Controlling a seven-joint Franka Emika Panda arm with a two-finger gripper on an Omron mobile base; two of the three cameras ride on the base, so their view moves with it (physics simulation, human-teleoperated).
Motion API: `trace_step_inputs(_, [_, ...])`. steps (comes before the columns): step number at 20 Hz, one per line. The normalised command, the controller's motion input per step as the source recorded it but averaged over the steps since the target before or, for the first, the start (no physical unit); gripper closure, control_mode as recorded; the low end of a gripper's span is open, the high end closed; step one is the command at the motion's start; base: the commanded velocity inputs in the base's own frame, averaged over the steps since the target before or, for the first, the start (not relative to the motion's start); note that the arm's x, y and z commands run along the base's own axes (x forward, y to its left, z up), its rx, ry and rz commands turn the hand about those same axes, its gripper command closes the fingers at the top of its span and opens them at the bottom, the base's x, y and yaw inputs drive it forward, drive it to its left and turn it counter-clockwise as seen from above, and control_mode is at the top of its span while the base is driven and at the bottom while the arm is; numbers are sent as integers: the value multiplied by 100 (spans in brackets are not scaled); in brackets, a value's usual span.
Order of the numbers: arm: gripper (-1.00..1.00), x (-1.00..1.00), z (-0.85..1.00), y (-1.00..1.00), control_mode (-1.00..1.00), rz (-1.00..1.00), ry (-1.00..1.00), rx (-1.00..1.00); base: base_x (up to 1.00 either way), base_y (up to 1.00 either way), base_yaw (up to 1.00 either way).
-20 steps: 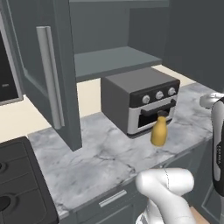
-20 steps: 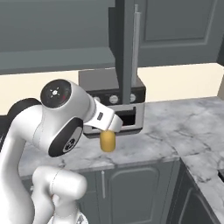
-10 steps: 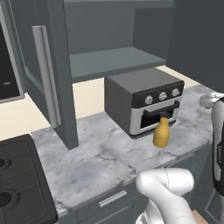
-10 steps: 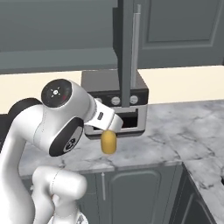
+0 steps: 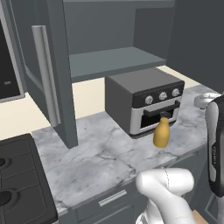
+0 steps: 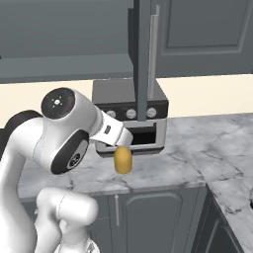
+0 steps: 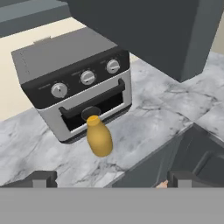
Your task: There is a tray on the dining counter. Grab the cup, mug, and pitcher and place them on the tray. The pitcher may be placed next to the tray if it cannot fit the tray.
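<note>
Reaching for the pitcher (image 7: 99,136) looks like the step in hand, and the claw (image 7: 112,178) is ready for it: its two dark fingertips (image 7: 43,178) stand as wide apart as they go at the bottom of the hand view, with nothing between them. They hang out over the front edge of the worktop (image 5: 100,153), near side of the pitcher and well short of it, so the approach has yet to be made. To do it well, I would bring the hand in low and level from the open front, centre the fingers on the rounded yellow body rather than the narrow neck, and close only once both tips are past its widest part. The pitcher stands upright on the grey-veined marble, just in front of the toaster oven (image 5: 144,103), with its neck lined up against the oven's dark door, so there is little room behind it; pushing too far would likely knock it into the door or tip it. Lifting straight up before pulling back should keep it clear of the oven handle. Left of the pitcher the marble runs bare toward the black stovetop (image 5: 19,183). Behind the oven is a cream wall, and above it an open grey shelf (image 5: 109,61) with a cabinet door (image 5: 48,74) swung out to the left of the oven. To the right of the pitcher the worktop turns a corner (image 6: 217,148).
</note>
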Motion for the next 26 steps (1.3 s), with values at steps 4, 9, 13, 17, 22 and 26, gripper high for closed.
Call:
trace_step_inputs(4, [-100,1,-5,41,-100,-12,0,0,0,0,0])
trace_step_inputs(9, [-100,0,-7,6,-100,-33,3,0,0,0,0])
trace_step_inputs(13, [-100,0,-5,3,-100,-37,11,4,0,0,0])
trace_step_inputs(17, [-100,2,0,0,-100,-17,13,16,0,0,0])
trace_step_inputs(22, [-100,17,-1,0,-100,4,9,21,0,0,0])
trace_step_inputs(26, [-100,25,-12,0,-100,9,7,21,0,0,0])
